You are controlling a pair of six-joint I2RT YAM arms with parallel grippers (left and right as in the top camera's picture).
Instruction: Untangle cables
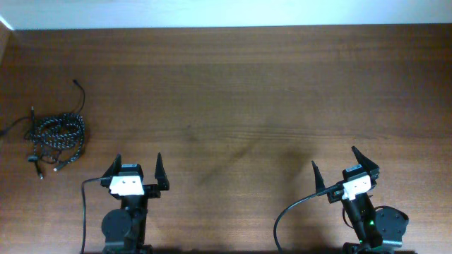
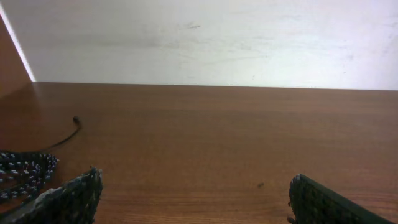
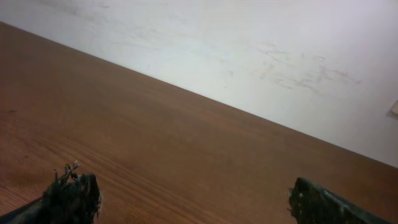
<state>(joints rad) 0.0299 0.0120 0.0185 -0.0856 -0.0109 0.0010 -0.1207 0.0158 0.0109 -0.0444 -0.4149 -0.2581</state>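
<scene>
The cables lie in one tangled bundle at the table's left side. The braided black-and-white speckled cable point(image 1: 59, 135) is coiled there, and the thinner plain black cable point(image 1: 79, 94) runs up from it to a small plug. In the left wrist view the speckled coil point(image 2: 23, 174) shows at the left edge, with the black cable's plug end point(image 2: 76, 122) beyond it. My left gripper point(image 1: 137, 167) is open and empty, to the right of the bundle and nearer the front. My right gripper point(image 1: 344, 161) is open and empty at the front right, far from the cables.
The wooden table point(image 1: 240, 92) ends at a white wall along its far edge. Thick black leads point(image 1: 83, 204) run from both arm bases at the front. Another dark cord end point(image 1: 10, 127) reaches the table's left edge.
</scene>
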